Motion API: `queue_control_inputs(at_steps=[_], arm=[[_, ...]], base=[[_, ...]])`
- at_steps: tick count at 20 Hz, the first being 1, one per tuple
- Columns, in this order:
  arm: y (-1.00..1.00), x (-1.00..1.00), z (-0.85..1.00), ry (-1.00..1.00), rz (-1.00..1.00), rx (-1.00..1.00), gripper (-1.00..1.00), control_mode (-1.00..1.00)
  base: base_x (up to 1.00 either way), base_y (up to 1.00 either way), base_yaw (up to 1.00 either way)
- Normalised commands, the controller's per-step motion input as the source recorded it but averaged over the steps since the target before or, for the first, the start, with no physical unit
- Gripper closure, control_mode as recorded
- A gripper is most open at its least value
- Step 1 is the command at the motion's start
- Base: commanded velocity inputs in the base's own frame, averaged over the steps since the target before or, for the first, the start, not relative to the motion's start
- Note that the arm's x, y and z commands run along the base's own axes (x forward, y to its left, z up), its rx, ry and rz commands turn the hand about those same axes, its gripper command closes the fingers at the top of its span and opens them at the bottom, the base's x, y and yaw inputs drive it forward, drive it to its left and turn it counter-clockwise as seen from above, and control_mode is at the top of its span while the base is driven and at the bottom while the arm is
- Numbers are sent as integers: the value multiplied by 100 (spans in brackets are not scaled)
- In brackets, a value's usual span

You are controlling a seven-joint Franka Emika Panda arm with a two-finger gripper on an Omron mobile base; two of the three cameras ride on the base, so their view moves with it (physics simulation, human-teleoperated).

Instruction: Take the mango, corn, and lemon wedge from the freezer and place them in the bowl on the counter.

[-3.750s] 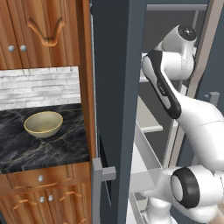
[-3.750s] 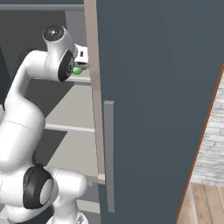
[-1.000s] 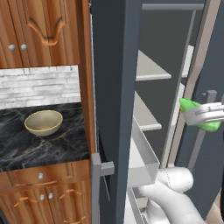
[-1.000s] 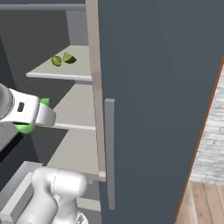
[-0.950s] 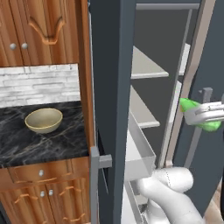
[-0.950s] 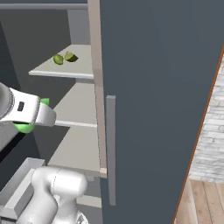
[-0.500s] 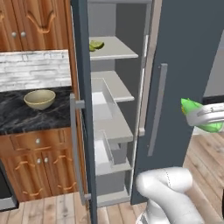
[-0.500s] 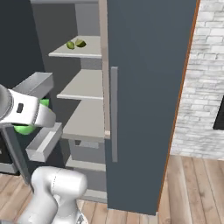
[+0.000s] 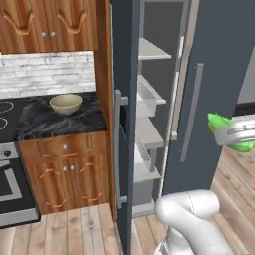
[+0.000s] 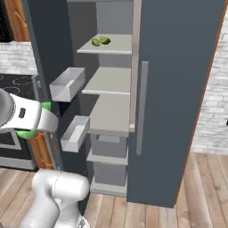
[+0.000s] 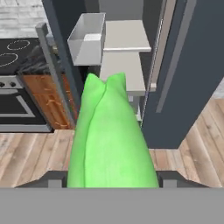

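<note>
- Since the gripper point(image 11: 112, 186) comes in from behind, the corn point(image 11: 111, 144), a bright green husked ear, points forward, away from the hand, with its tip towards the freezer point(image 10: 178, 89).
- The jaws look pinched on the corn's base; the fingertips themselves are hidden behind it.
- In the left base view the corn point(image 9: 225, 130) sticks out past the wrist, well clear of the freezer door, probably so that it can swing without catching.
- The bowl point(image 9: 65, 103) sits on the counter point(image 9: 55, 119) left of the freezer, next to the stove point(image 9: 7, 112); the corn is well apart from it.
- Two small green pieces point(image 10: 100, 41) lie on the top shelf point(image 10: 107, 46); one may be the lemon wedge, but I cannot tell which.
</note>
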Motion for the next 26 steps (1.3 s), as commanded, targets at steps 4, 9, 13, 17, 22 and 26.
queue_control_inputs(at_steps=[4, 9, 13, 17, 22, 26], arm=[[0, 0, 0, 0, 0, 0, 100, 100], [0, 0, 0, 0, 0, 0, 100, 100], [0, 0, 0, 0, 0, 0, 100, 100], [0, 0, 0, 0, 0, 0, 100, 100], [0, 0, 0, 0, 0, 0, 100, 100], [0, 0, 0, 0, 0, 0, 100, 100]], base=[[-18, 100, 1], [-15, 100, 4], [3, 93, 8], [92, 12, 1], [100, 0, 0], [89, 0, 0]])
